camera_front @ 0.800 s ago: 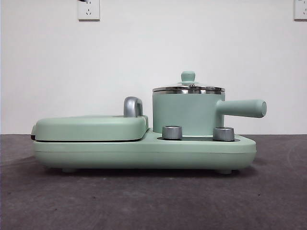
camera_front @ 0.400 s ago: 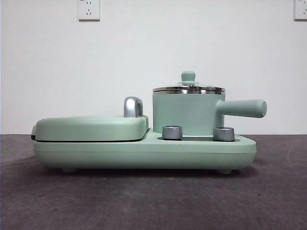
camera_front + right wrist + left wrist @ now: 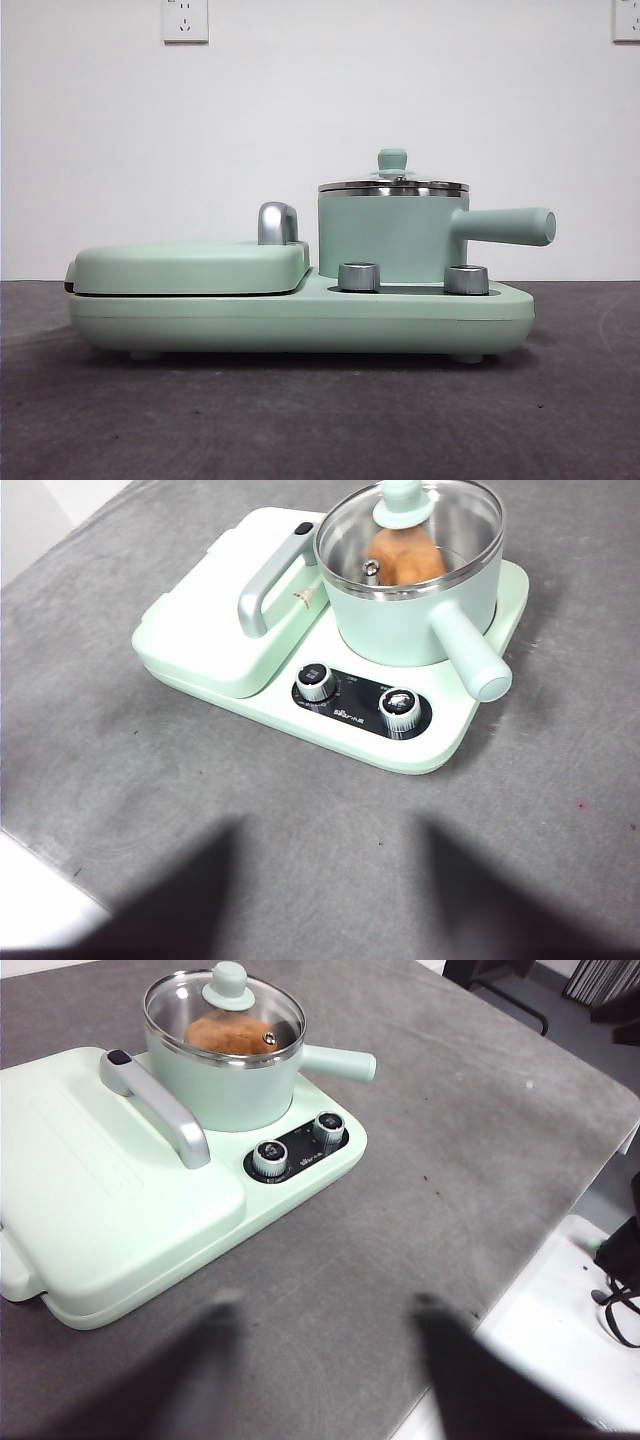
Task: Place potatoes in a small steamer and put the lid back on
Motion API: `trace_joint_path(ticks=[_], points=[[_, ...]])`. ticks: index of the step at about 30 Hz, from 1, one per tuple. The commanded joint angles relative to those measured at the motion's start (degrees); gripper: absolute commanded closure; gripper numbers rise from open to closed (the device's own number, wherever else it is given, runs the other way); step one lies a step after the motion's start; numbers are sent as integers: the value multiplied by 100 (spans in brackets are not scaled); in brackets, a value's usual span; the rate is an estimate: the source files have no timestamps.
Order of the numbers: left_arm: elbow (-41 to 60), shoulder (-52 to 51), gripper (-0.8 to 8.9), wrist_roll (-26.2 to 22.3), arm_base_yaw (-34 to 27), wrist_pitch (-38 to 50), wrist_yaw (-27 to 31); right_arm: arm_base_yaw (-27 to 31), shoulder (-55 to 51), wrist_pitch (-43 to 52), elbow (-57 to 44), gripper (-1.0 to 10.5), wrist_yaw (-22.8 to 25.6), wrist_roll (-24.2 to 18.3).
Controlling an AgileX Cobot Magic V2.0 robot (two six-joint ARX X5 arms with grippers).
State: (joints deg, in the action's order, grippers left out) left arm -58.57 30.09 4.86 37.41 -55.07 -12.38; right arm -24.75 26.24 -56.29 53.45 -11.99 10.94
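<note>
Potatoes (image 3: 232, 1034) were seen through the glass, one orange-brown piece lying inside the small steamer (image 3: 392, 238). Both pairs of jaws were about half open and empty: the left gripper (image 3: 325, 1380) was hung above bare table (image 3: 420, 1190), well apart from the appliance, and the right gripper (image 3: 330, 900) likewise was kept over grey table in front of the control dials (image 3: 358, 695). Nothing was gripped by either. The lid (image 3: 393, 184) was seated flat on the steamer's steel rim, its mint-green knob (image 3: 402, 500) upright. The steamer was stood on the mint-green cooker base (image 3: 300, 315), its stubby handle (image 3: 505, 226) pointed away from the griddle cover (image 3: 190, 265), which was lying shut beside it with the chrome handle (image 3: 160, 1105) between the two.
</note>
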Motion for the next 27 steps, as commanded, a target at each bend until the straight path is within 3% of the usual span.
trace_joint_path(ticks=[1, 21, 24, 27], points=[[-37, -48, 793, 83, 44, 35, -35, -39, 26, 101, 24, 923, 4, 46], [35, -160, 788, 72, -149, 105, -31, -39, 20, 396, 26, 923, -2, 63], [435, -476, 788, 61, -590, 570, -37, -39, 20, 396, 26, 923, 0, 63], [1362, -1040, 788, 42, -1204, 1670, -33, -39, 20, 396, 26, 923, 0, 61]])
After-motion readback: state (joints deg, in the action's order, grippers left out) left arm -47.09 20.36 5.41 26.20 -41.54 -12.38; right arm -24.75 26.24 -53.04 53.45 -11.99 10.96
